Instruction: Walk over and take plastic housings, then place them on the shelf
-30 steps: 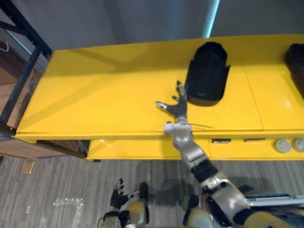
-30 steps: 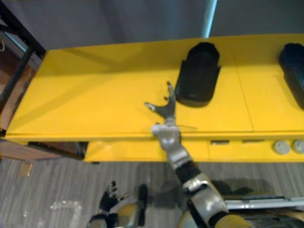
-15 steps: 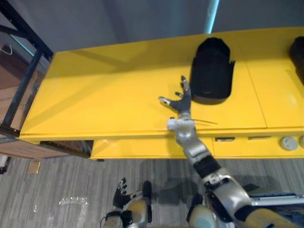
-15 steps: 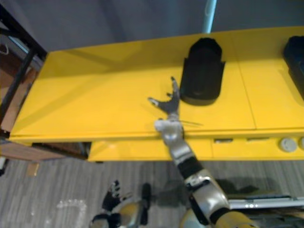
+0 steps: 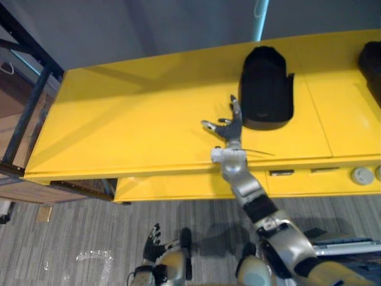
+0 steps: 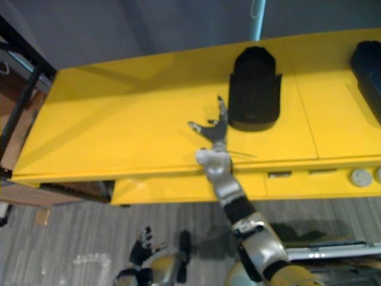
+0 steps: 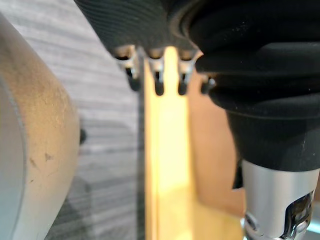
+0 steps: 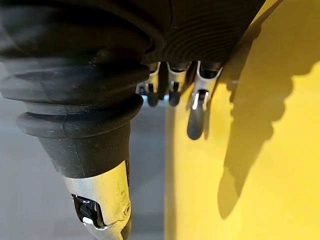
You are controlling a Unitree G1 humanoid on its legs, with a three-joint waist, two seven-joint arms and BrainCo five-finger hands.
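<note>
Reaching for the black plastic housing (image 5: 266, 89), with little gained over the last second.
The housing lies untouched on the yellow workbench (image 5: 119, 125). The right hand (image 5: 229, 128) stays just beside its near left corner, fingers spread wide and holding nothing, barely farther along its flank than before; mostly the whole view has shifted. A second housing (image 5: 370, 62) sits well to the right of the first, and the black shelf frame (image 5: 24, 101) stands far to its left. The left hand (image 5: 152, 238) hangs open low over the floor. By my reading, the grasp has not begun.
</note>
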